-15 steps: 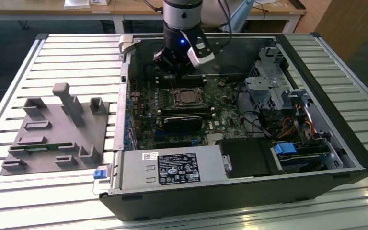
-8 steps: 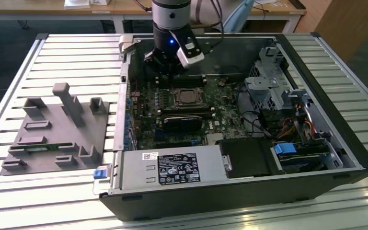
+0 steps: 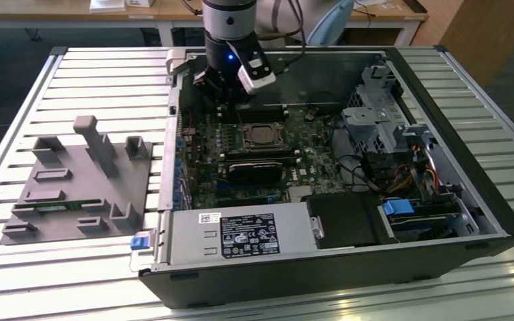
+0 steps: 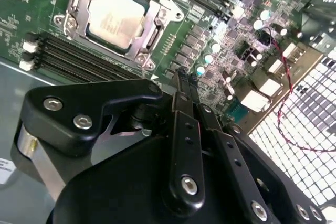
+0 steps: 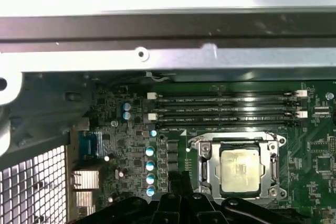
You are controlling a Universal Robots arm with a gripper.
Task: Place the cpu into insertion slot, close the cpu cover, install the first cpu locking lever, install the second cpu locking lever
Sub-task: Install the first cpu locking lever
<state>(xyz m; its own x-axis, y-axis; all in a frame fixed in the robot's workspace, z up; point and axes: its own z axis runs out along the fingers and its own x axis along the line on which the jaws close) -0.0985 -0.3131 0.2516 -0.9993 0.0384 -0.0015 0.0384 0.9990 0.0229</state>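
**Gripper [image 3: 227, 100] hovering shut and empty, cpu [image 3: 262, 136] seated**

Exterior view: I am hanging inside the open case [image 3: 471, 167], over the board [image 3: 205, 175] near its far edge. I am close to the slot [image 3: 244, 137] but not touching it. The cpu is lying flat in the slot, its pale top showing.

Second wrist view: my fingers [image 4: 185, 129] are meeting at the tips, and I am carrying nothing between them. Past them the cpu [image 4: 115, 17] is sitting square in the slot. The cover [image 4: 151, 27] is lying down around it, so the chip is showing through the window. I cannot tell whether either lever is hooked.

First wrist view: the gripper [image 5: 178, 178] is pointing at the board just beside the slot. The cpu [image 5: 240, 169] is showing framed by the cover [image 5: 212, 167], with the memory rails [image 5: 226, 108] running beyond it.

By my reading, placing and covering are done, and the lever steps are the ones in hand. A lever is thin and springy. I judge that it is calling for closed tips set down on its free end, a steady push downward, then a small sideways nudge under its catch, without my tips skidding onto the chip or the capacitors [image 5: 150, 171] nearby.
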